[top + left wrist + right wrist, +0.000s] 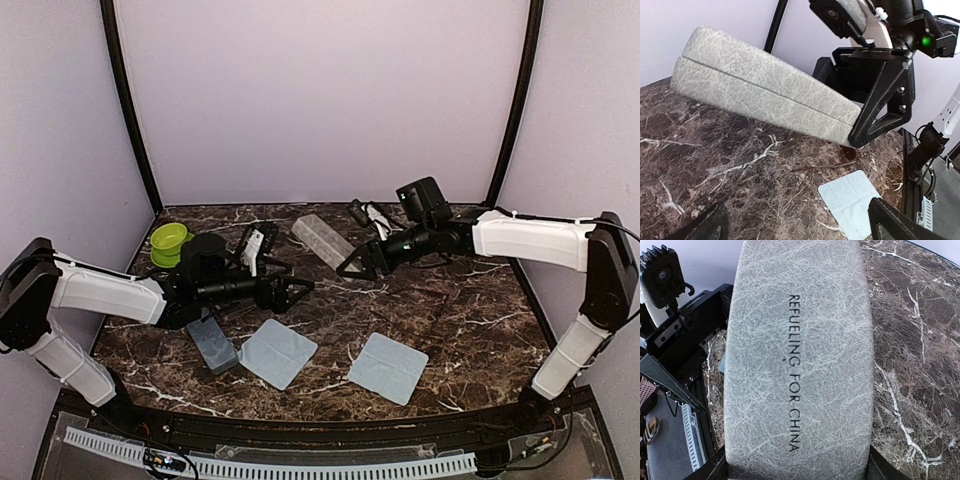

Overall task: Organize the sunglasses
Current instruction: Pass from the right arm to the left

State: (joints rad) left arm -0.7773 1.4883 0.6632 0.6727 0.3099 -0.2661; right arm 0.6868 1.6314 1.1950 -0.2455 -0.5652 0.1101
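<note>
1. The marble table (pixel 470 330) is carrying everything.
2. The right gripper (pixel 351 268) is clamping one end of a grey case (pixel 760 95) and holding it tilted over the table.
3. The left gripper (pixel 297 292) is hovering nearby with its fingers spread wide, gripping nothing.
4. The sunglasses (pixel 257 246) are sitting on the table near the right gripper. What looks like a second pair (pixel 369 214) behind the right gripper is its wrist camera.

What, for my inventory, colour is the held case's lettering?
Black, on the mottled grey case; right wrist view shows it best.

Marble table (pixel 470 310): cloths (pixel 278 352), case (pixel 212 343), bowl (pixel 168 243)
</note>
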